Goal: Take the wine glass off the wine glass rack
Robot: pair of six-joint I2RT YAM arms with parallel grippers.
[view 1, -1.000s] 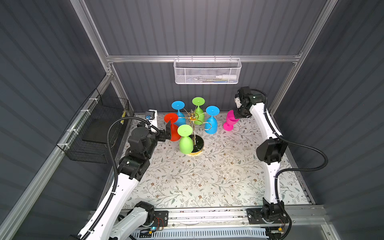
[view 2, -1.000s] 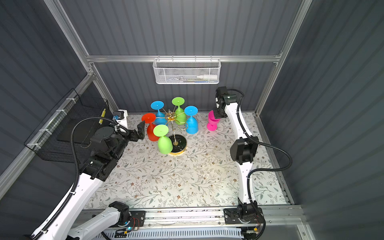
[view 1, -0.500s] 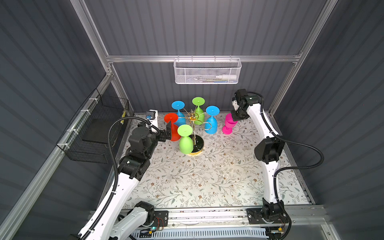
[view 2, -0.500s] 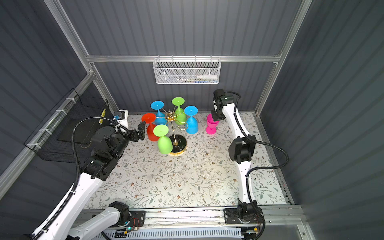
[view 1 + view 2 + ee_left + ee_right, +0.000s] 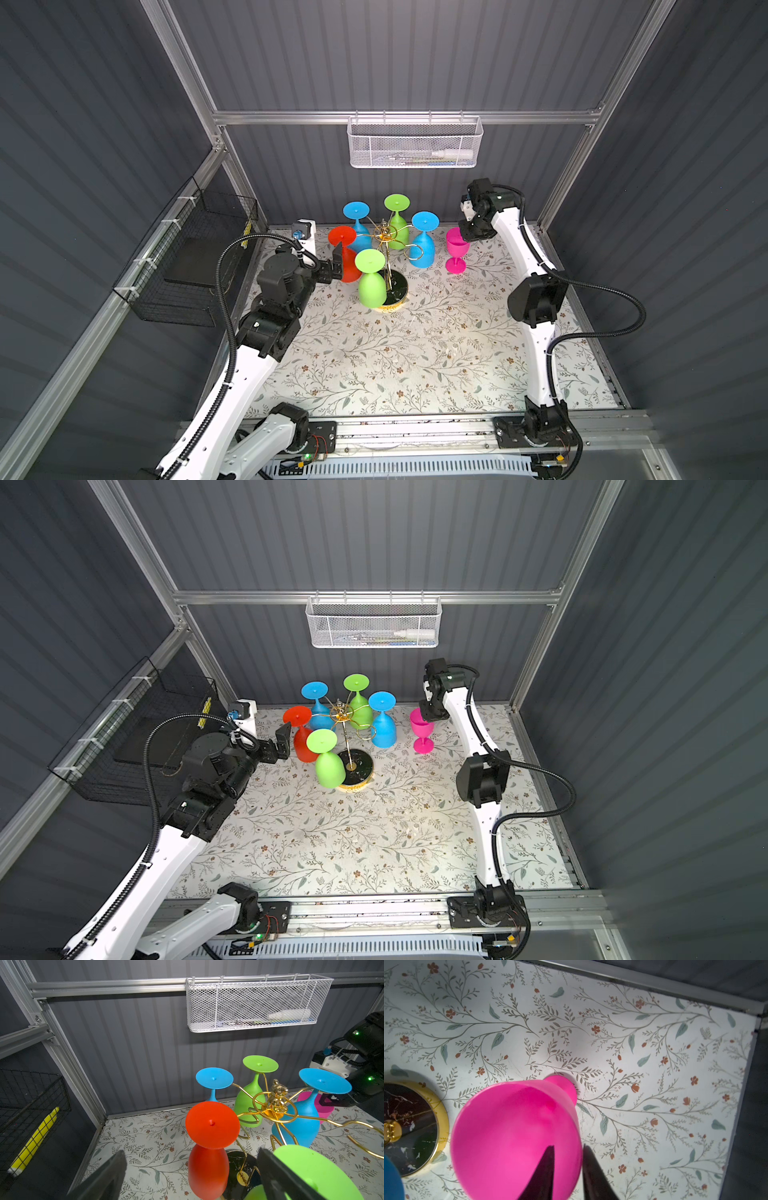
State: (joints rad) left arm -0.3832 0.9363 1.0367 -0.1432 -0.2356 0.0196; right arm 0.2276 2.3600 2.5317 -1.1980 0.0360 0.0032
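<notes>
Right claw (image 5: 568, 1148), released, straddles the rim of the upright pink plastic wine glass (image 5: 456, 248) beneath it, set clear of the gold wire wine glass rack (image 5: 390, 239). Left claw (image 5: 191, 1154) gapes wide, likely to admit the red hanging glass (image 5: 212, 1124) ahead.

We count two blue glasses (image 5: 360, 237) (image 5: 423, 253), two green glasses (image 5: 397, 204) (image 5: 371, 289), one red glass (image 5: 342, 236) and one pink glass (image 5: 457, 248) — six in all. We count one wine glass rack (image 5: 400, 286), one left claw (image 5: 281, 742), one right claw (image 5: 568, 1148), one white basket (image 5: 413, 143), one black basket (image 5: 199, 257).
</notes>
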